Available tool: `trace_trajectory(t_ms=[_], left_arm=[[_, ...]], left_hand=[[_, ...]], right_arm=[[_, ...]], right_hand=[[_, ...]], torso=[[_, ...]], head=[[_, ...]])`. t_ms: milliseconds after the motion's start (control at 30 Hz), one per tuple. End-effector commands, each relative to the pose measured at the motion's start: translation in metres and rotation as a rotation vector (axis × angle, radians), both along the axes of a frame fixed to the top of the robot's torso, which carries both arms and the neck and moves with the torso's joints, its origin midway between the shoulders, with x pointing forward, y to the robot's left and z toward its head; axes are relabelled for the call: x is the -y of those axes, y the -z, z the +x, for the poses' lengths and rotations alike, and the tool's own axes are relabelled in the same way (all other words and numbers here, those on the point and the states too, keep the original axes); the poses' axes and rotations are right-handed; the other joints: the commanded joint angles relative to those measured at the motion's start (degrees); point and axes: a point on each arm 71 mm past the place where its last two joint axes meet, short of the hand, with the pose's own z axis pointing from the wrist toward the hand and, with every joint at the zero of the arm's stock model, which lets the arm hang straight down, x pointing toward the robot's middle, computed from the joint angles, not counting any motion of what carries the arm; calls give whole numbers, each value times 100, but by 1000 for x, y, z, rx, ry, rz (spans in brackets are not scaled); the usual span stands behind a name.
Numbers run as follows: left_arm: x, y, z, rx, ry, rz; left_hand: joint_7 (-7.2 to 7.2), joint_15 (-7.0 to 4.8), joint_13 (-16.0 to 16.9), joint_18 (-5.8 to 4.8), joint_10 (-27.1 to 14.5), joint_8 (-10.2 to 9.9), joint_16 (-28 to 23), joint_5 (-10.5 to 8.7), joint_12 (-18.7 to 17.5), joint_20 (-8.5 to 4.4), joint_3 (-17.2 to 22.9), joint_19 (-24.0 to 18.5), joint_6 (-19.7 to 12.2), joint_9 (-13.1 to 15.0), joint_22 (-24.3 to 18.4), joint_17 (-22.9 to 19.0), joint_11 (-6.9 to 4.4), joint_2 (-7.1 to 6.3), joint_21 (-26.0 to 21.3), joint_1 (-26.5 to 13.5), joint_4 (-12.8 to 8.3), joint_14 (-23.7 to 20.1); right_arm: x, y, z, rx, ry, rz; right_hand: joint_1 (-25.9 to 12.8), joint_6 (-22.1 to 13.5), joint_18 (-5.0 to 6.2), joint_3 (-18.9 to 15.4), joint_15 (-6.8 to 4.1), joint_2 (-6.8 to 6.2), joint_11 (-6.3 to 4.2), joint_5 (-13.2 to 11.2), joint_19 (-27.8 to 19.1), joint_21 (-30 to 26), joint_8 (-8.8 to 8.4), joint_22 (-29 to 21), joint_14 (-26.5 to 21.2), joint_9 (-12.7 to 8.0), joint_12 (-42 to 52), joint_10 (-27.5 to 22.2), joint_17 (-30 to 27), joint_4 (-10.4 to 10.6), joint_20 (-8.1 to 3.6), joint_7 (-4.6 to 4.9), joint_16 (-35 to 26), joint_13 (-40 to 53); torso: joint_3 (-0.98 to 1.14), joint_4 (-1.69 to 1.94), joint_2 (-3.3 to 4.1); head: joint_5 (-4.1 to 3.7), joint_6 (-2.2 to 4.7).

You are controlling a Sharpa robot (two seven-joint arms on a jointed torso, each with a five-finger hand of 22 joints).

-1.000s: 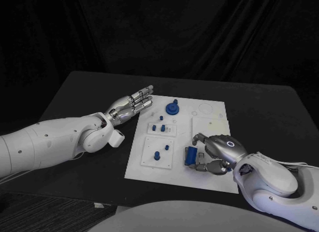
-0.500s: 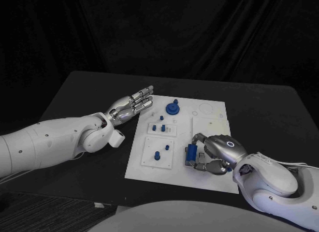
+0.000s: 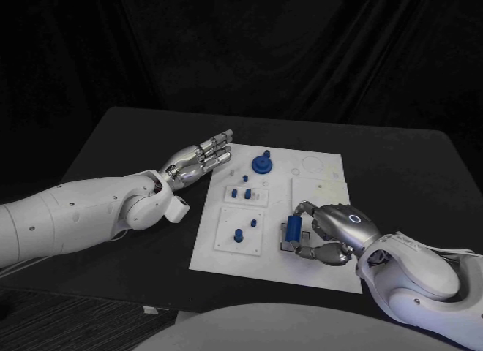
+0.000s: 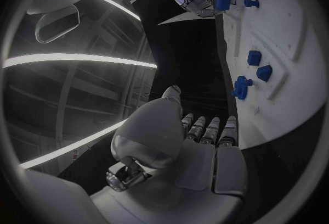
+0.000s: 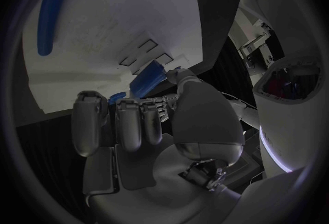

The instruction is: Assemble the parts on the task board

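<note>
1. Near the task board's front edge, my right hand pinches a long blue part, fingers curled round it, just above the white surface.
2. At the board's left edge my left hand hovers flat, fingers straight and close together, holding nothing.
3. Other parts sit seated: a round blue knob toward the far edge, small blue pegs in the middle.
4. I can't tell which recess this part belongs in.
5. I'd keep it level and line it up first, then lower slowly, so it doesn't jam or slip from the pinch.
</note>
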Motion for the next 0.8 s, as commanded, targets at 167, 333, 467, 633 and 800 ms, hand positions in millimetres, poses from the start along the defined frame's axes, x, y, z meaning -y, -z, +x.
trace_trajectory(t_ms=[167, 333, 467, 633, 800], left_arm=[[0, -1, -1, 3, 8, -12], [0, -1, -1, 2, 8, -12], [1, 0, -1, 1, 9, -12], [1, 0, -1, 0, 11, -12], [1, 0, -1, -2, 11, -11]], left_hand=[[32, 29, -8, -24, -9, 27, -21, 26, -20, 38, 11, 6, 10, 5, 5, -9, 46, -3, -21, 40, -2, 8], [32, 29, -8, -24, -9, 27, -21, 26, -20, 38, 11, 6, 10, 5, 5, -9, 46, -3, -21, 40, -2, 8], [32, 29, -8, -24, -9, 27, -21, 26, -20, 38, 11, 6, 10, 5, 5, -9, 46, -3, -21, 40, -2, 8], [32, 29, -8, -24, -9, 27, -21, 26, -20, 38, 11, 6, 10, 5, 5, -9, 46, -3, -21, 40, -2, 8], [34, 36, -8, -25, -9, 28, -21, 22, -20, 45, 11, 8, 15, 6, 6, -9, 49, -4, -20, 29, 4, 8]], right_arm=[[0, 0, -6, -12, -8, 7], [-1, 1, -8, -26, -14, -5], [-2, 2, -9, -35, -17, -16], [-2, 4, -8, -46, -17, -34], [-3, 6, -8, -54, -20, -46]], right_hand=[[-180, 470, -42, 676, -20, -81, -11, 248, 190, -39, -214, 1204, 499, 460, 15, 585, 969, 152, -19, -424, -4, 1509], [-202, 440, -41, 697, -15, -101, -5, 256, 187, -44, -270, 1203, 496, 427, 15, 585, 956, 149, -15, -417, -9, 1509], [-212, 422, -40, 712, -12, -109, -1, 241, 185, -48, -307, 1201, 496, 404, 15, 585, 959, 147, -12, -412, -8, 1509], [-239, 400, -35, 733, -7, -114, 5, 157, 176, -67, -371, 1195, 497, 362, 15, 585, 961, 147, -6, -405, -8, 1509], [-254, 370, -31, 751, 4, -121, 17, 92, 167, -85, -434, 1189, 496, 321, 15, 585, 957, 143, 1, -390, -9, 1509]], torso=[[-1, 2, -1], [-2, 6, -1], [-3, 5, -3], [-4, 13, -9], [-1, 4, -3]], head=[[6, -1], [4, -1], [-9, -1], [-10, -1], [11, -1]])
